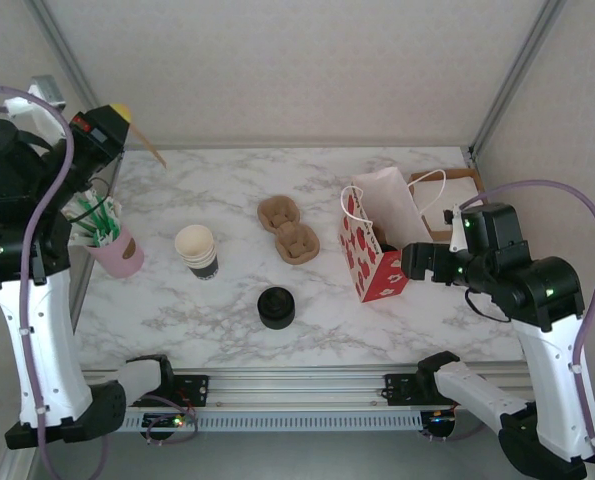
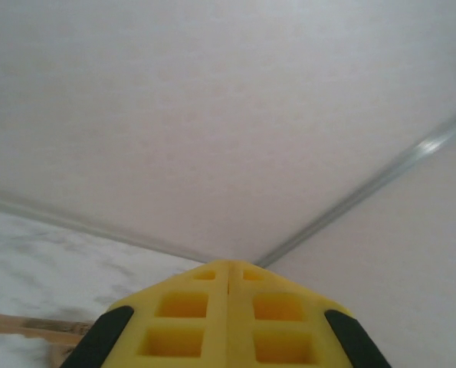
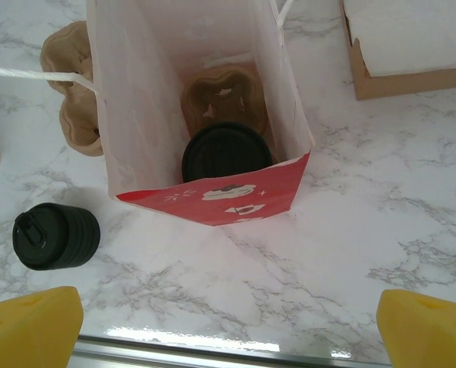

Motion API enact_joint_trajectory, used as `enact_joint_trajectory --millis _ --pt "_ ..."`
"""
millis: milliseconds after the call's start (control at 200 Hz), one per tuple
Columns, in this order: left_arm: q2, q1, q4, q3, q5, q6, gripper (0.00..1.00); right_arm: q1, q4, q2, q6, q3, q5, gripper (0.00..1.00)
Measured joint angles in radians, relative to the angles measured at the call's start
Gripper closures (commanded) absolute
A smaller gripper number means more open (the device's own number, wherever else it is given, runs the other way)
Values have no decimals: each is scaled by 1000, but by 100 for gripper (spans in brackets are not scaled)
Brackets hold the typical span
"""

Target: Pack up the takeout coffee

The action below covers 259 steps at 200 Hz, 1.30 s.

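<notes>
Marble table (image 1: pixel 217 185), lidded takeout coffee (image 3: pixel 226 152) inside the red paper bag (image 3: pixel 235 198)

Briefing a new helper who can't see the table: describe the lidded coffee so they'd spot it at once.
Find the red paper bag right of centre on the marble table. Down in its open top, the takeout coffee sits with a brown pulp carrier. It is inside the bag; the stack of black lids stands outside on the table.
</notes>
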<state>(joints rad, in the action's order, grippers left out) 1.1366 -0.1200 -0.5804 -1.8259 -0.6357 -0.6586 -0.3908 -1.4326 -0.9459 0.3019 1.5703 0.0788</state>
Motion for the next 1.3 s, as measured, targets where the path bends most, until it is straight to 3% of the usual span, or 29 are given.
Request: enact_joint_trajectory --millis 160,315,471,601,786,1297 --pt "24 224 105 26 55 -39 100 0 0 -21 -1 10 0 1" --pt "158 476 145 -30 159 -31 100 0 0 -39 -3 10 0 1" --pt "383 689 126 -222 241 9 100 0 0 -55 -3 10 0 1" --pt "571 812 93 -454 267 43 100 0 0 -58 -3 10 2 1" --pt "748 898 74 -698 262 58 100 0 -1 -57 -3 7 7 1" --pt "958 904 74 -719 256 60 100 0 0 -53 -4 -23 26 1"
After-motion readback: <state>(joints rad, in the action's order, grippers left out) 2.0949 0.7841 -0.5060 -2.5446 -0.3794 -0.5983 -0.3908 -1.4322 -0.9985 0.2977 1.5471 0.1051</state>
